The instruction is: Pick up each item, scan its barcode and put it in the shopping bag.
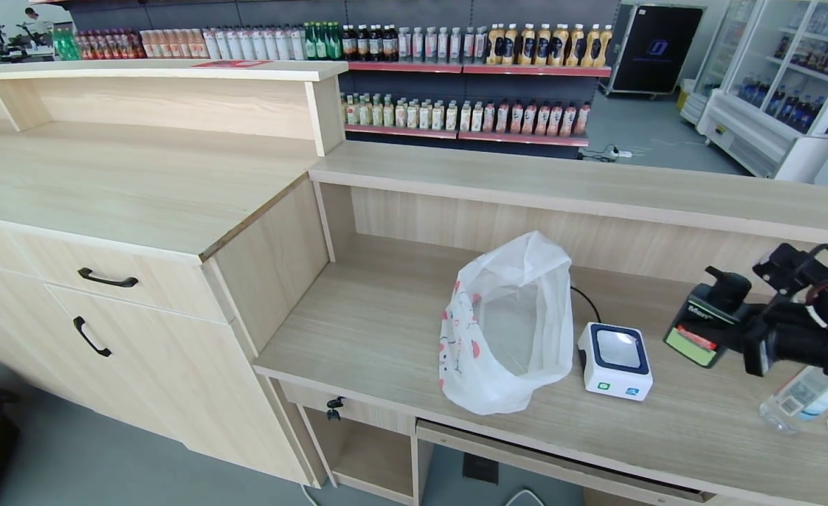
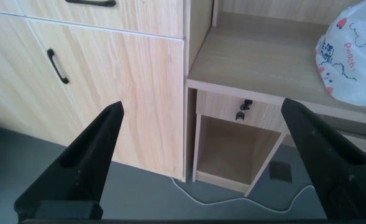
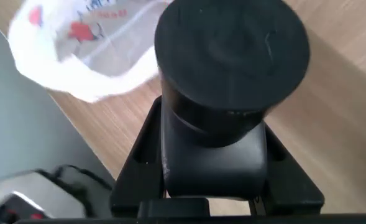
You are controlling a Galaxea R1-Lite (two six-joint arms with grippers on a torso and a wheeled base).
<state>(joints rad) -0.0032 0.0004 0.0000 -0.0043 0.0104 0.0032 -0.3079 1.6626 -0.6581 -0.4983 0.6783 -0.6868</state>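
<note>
Right gripper (image 1: 727, 330) clamped on black-capped dark bottle (image 1: 701, 325), above counter (image 1: 386, 330), right of barcode scanner (image 1: 616, 360). Shopping bag (image 1: 509, 330) open, just left of scanner. Left gripper (image 2: 202, 109) jaws wide, raised, facing cabinet door (image 2: 108, 74).

This is a shop, a small grocery or convenience store, seen from behind the till. A pale wooden checkout counter (image 1: 372, 330) runs across the near side. A barcode scanner (image 1: 616, 360) and a white plastic shopping bag (image 1: 505, 327) stand on its lower desk. Beyond it, along the far wall, dark shelves (image 1: 467, 69) with red edges carry long rows of bottled drinks (image 1: 540, 43). Glass-door fridges (image 1: 786, 77) stocked with more bottles stand at the far right.
</note>
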